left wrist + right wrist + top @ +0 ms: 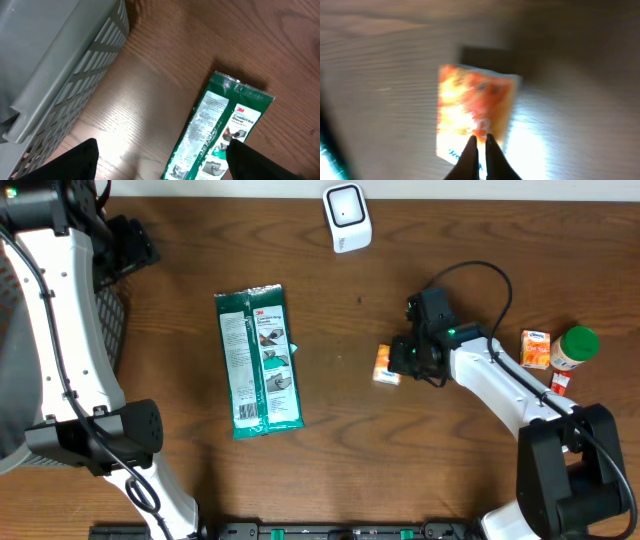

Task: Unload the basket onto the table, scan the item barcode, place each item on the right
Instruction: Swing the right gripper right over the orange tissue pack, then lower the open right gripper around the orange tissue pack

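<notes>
**A:** Where's the packet (386, 366)?

**B:** Flat on the desk (330, 440), mid-right, well apart from the scanner (347, 218). The right gripper (480, 140) is at its near edge, fingers pressed together.

**A:** Pinching it?

**B:** Can't tell. The wrist view is blurred, and the tips overlap the edge with barely a slit between them.

**A:** So what's the risk?

**B:** If there's nothing between them, or only a sliver, a lift would likely leave the packet behind or drop it midway. A thin pack held by one edge could also droop or twist, turning the barcode off the scanner. I can't see the barcode at all.

**A:** And the left gripper (164, 150)?

**B:** Spread wide, empty, near the basket (60, 65).
</notes>
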Controlling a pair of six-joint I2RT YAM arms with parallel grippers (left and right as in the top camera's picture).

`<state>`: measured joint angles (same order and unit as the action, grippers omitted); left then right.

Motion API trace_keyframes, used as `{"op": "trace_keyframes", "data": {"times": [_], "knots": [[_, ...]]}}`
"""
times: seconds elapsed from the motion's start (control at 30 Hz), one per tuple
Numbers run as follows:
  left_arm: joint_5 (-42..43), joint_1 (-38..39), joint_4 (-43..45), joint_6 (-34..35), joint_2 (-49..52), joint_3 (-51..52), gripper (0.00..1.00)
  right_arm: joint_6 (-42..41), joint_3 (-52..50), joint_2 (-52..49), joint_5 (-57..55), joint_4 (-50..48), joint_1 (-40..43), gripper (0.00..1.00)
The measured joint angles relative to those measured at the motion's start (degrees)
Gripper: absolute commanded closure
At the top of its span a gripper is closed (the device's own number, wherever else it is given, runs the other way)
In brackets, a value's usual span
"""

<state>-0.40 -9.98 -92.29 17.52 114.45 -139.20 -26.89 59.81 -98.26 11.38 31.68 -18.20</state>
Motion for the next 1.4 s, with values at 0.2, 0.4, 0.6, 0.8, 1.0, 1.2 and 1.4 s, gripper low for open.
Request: {"op": "trace_keyframes", "data": {"times": [0.2,0.4,0.6,0.8,1.0,1.2,1.4], "knots": [[0.02,0.00,0.00,0.02,0.00,0.00,0.18,4.26,0.00,0.02,6.86,-1.64,0.02,0.59],[0.02,0.00,0.00,0.02,0.00,0.00,0.18,4.42,0.00,0.02,6.99,-2.29,1.33,0.41],[0.00,0.00,0.00,0.02,0.00,0.00,0.18,0.61,-0.02,0.02,4.28,-2.21,4.22,0.50],[0.00,0.00,0.00,0.02,0.00,0.00,0.18,-1.81,-1.03,0.02,2.14,-3.10,4.24,0.56],[0.02,0.00,0.00,0.02,0.00,0.00,0.18,-3.78,-1.84,-0.63,1.64,-4.59,3.26,0.60],[0.02,0.00,0.00,0.02,0.00,0.00,0.17,-5.14,-2.08,-3.02,1.57,-4.70,2.67,0.64],[0.02,0.00,0.00,0.02,0.00,0.00,0.18,-5.77,-2.23,-3.08,1.57,-4.76,2.40,0.67]]}}
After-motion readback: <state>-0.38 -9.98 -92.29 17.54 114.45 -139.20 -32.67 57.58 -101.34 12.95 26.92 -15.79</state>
